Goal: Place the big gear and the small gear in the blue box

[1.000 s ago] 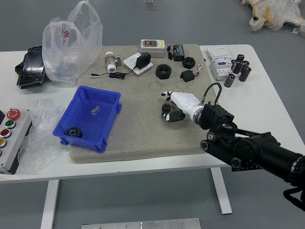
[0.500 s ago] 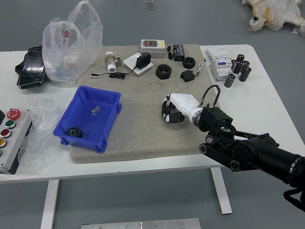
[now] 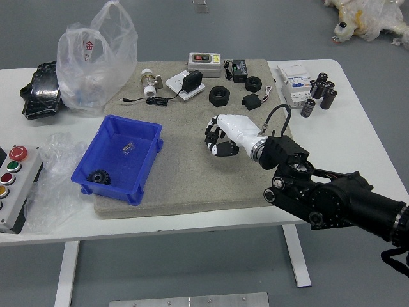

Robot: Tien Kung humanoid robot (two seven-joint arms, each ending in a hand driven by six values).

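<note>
Dark toothed gear point(image 3: 99, 177) is in the blue box point(image 3: 151, 160), near-left corner, down on the floor of it. Can't confirm big or small from this view. Box is open-topped, partly on the grey mat point(image 3: 185, 173), so a drop from above should work.

Right robot hand point(image 3: 238, 130) is over the mat, right of the box and well apart from it. Fingers point(image 3: 223, 149) curled in, looks clamped on a small dark piece point(image 3: 213, 135), probably the other gear. Mostly hidden, so grip quality can't be told. Fingertip hold makes sense: piece stays low and forward, easy to let go over the box.

My read: one gear placed, second in transit. Next, carry left, clear the box's right wall, release. Risk: clipping the rim, or the piece slipping.

Black rings point(image 3: 219, 96) sit toward the tabletop's point(image 3: 198, 222) far side, off the hand-to-box path.
</note>
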